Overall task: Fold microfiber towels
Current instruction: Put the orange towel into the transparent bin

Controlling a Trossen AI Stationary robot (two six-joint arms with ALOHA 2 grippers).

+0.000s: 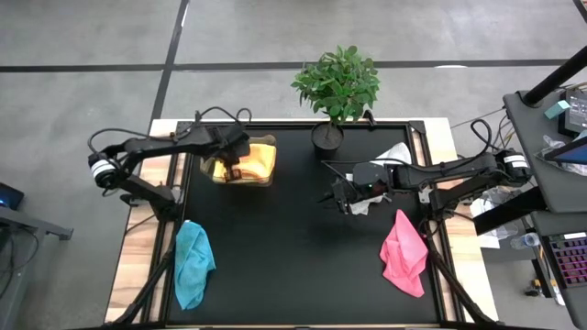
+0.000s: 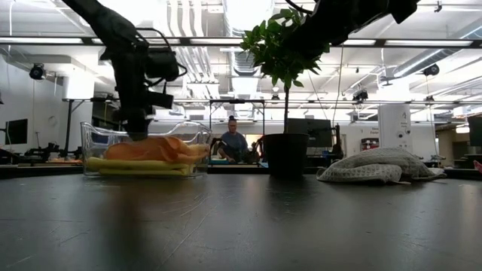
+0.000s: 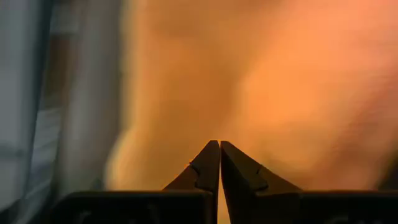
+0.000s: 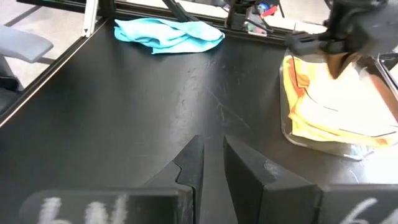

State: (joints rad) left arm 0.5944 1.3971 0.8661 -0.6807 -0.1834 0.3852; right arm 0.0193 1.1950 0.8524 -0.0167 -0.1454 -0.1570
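Note:
An orange towel point(image 1: 260, 154) lies on top of a yellow towel point(image 2: 135, 167) inside a clear plastic box point(image 2: 90, 143) at the table's far left. My left gripper point(image 1: 234, 169) reaches down into the box and is shut on nothing. A teal towel point(image 1: 193, 263) lies crumpled at the near left and a pink towel point(image 1: 404, 254) at the near right. A white-grey towel point(image 2: 376, 165) lies bunched at the far right. My right gripper point(image 1: 337, 197) hovers above the table's middle right, a narrow gap between its fingers, holding nothing. My left gripper comes at the orange towel from above, slanting down into the box. Its fingertips point(image 3: 211, 152) meet against the cloth's top surface point(image 3: 219, 134), near the box's left end. The towel still rests on the yellow towel.
A potted plant point(image 1: 337, 87) stands at the far edge's middle, between the box and the white-grey towel. The black mat point(image 1: 284, 247) shows bare between the teal and pink towels. A person point(image 2: 233, 143) sits in the room beyond the table.

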